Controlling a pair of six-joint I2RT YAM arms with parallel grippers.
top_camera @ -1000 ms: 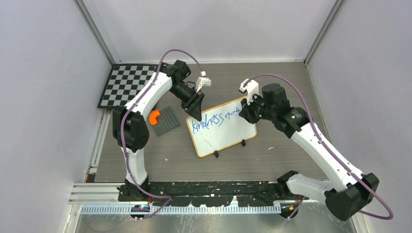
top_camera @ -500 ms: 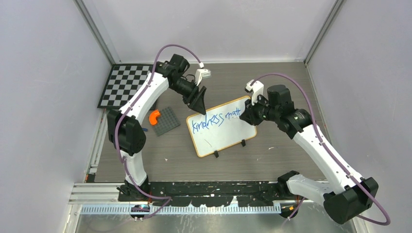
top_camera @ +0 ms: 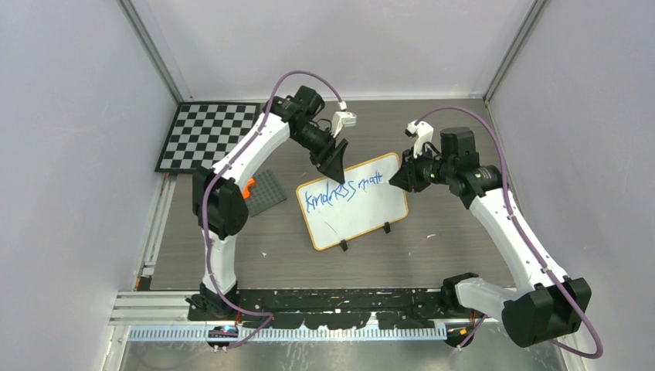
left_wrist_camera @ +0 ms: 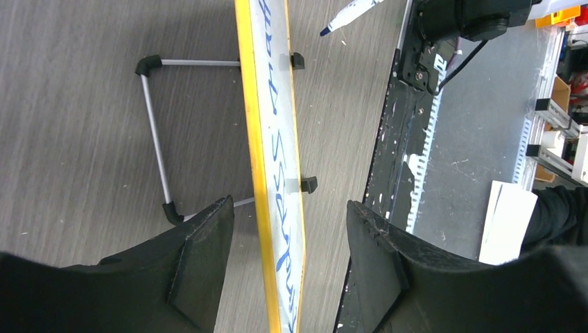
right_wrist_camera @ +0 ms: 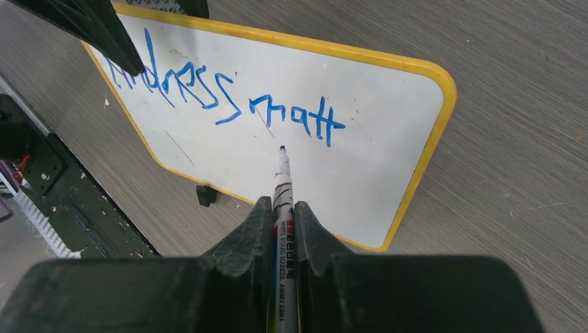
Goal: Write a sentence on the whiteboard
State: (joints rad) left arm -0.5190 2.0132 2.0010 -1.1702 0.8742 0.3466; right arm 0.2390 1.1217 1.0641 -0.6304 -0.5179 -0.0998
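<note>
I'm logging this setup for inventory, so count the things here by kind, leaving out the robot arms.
Whiteboard: 1
Marker: 1
Checkerboard: 1
Studded plate: 1
Orange piece: 1
Total: 5

grey wood-grain table (top_camera: 448, 247), whiteboard (top_camera: 363, 212) propped mid-table, checkerboard (top_camera: 202, 135) far left, studded plate (top_camera: 269, 193)

A checkerboard (top_camera: 207, 135) lies far left on the table (top_camera: 448, 247); nearer, a grey studded plate (top_camera: 267, 193) carries an orange piece (top_camera: 248, 186)
</note>
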